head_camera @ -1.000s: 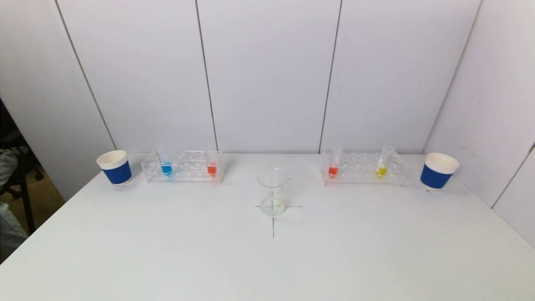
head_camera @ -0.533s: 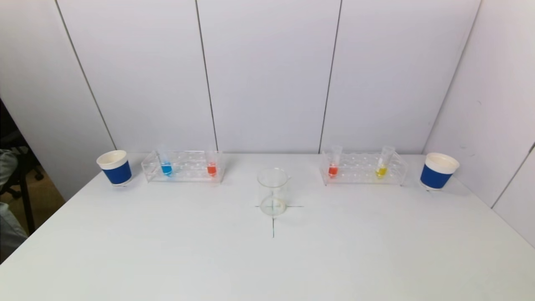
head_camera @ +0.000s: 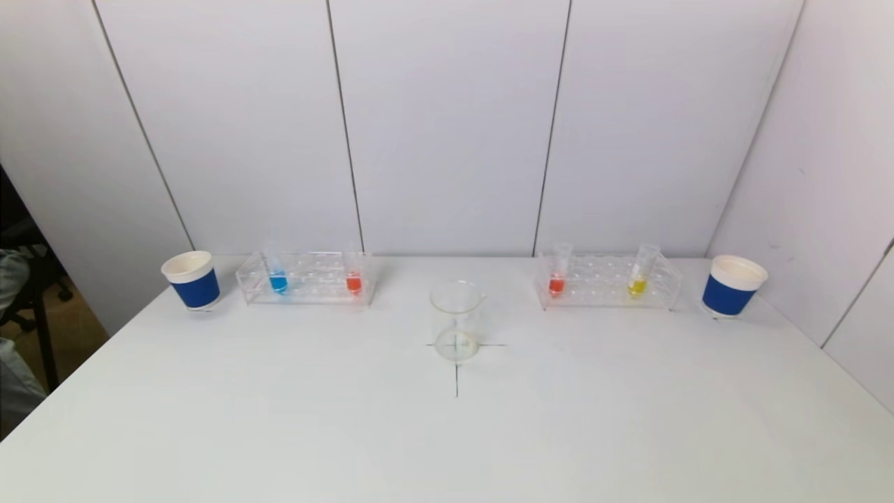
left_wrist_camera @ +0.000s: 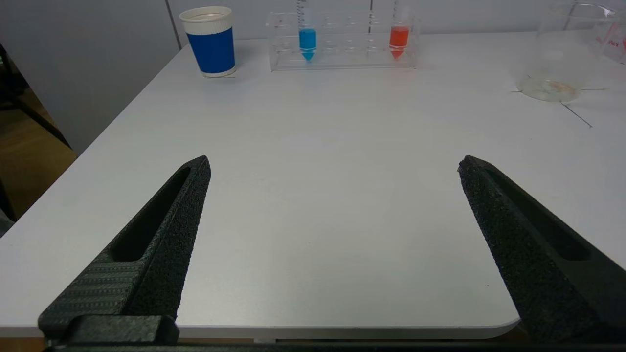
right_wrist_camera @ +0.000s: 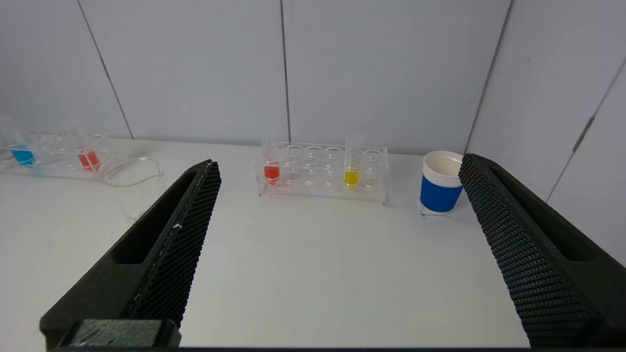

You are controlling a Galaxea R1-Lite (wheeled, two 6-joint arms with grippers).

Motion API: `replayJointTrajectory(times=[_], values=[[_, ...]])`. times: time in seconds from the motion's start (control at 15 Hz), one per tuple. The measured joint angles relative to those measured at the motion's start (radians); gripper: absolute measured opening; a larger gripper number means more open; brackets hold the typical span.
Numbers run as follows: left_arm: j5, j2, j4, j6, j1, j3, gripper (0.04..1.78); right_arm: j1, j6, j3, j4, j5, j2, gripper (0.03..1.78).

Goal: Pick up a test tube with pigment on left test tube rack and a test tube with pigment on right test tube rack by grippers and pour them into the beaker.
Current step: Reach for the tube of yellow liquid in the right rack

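Note:
An empty glass beaker (head_camera: 457, 320) stands mid-table on a cross mark. The clear left rack (head_camera: 307, 279) holds a blue tube (head_camera: 278, 278) and a red tube (head_camera: 353, 278). The clear right rack (head_camera: 606, 282) holds a red tube (head_camera: 557, 279) and a yellow tube (head_camera: 638, 280). Neither arm shows in the head view. My left gripper (left_wrist_camera: 334, 164) is open and empty near the table's front edge, far from the left rack (left_wrist_camera: 342, 41). My right gripper (right_wrist_camera: 340, 164) is open and empty, well short of the right rack (right_wrist_camera: 323, 171).
A blue paper cup (head_camera: 192, 280) with a white rim stands left of the left rack. Another blue cup (head_camera: 732, 286) stands right of the right rack. White wall panels close the back and right side. The table's left edge drops off beside the left cup.

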Motion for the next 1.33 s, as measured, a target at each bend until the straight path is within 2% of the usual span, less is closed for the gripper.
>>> replayJointTrajectory(times=[0.6,0.93,1.33], values=[[0.000,0.000,0.000,0.000,0.000,0.000,1.77,0.013,-0.002,-0.009,-0.403,-0.012,0.506,1.77],[0.000,0.000,0.000,0.001,0.000,0.000,1.77,0.031,-0.002,0.006,-0.633,-0.042,0.762,1.77],[0.000,0.000,0.000,0.001,0.000,0.000,1.77,0.065,-0.001,0.032,-0.987,-0.100,1.085,1.77]])
